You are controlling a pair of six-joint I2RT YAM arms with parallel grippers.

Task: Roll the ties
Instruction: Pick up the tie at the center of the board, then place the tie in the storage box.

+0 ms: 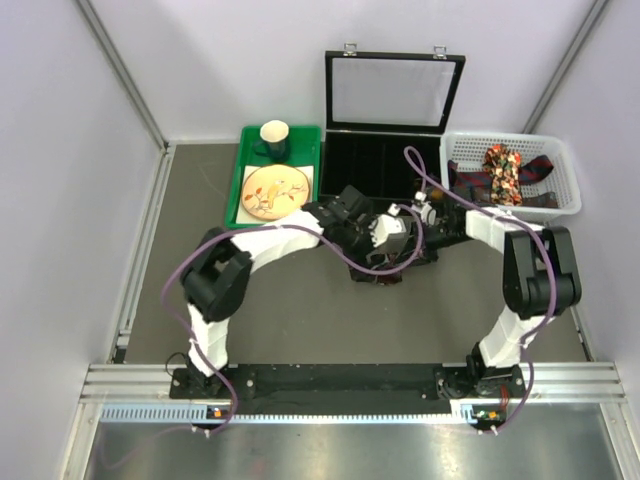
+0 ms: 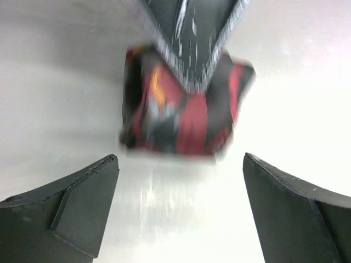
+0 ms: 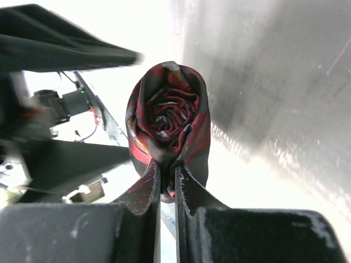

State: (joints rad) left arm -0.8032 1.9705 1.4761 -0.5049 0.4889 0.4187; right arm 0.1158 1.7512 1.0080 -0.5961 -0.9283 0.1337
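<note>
While the right gripper pinches the rolled tie at its lower edge, jaws nearly together with only a thin fold of cloth between them, the left gripper is spread wide and holds nothing. The left wrist view has its two dark fingers low at either side, apart from the roll, which sits just ahead between them. The roll is a tight spiral, dark red and black with a bit of orange, coil end facing the right wrist camera. It is blurred in the left wrist view, with the right finger coming down onto it from above. Cannot tell whether the roll touches the table or hangs just over it.

In the top view both arms meet mid-table, wrists close together, just in front of the black case. The case is open, lid upright at the back. The roll itself is mostly hidden under the wrists there.

The basket, white, is at far right beside the case; the floral tie lies bunched on top of the dark ties inside it. The green tray is left of the case, with a cup at its far end and a plate nearer.
</note>
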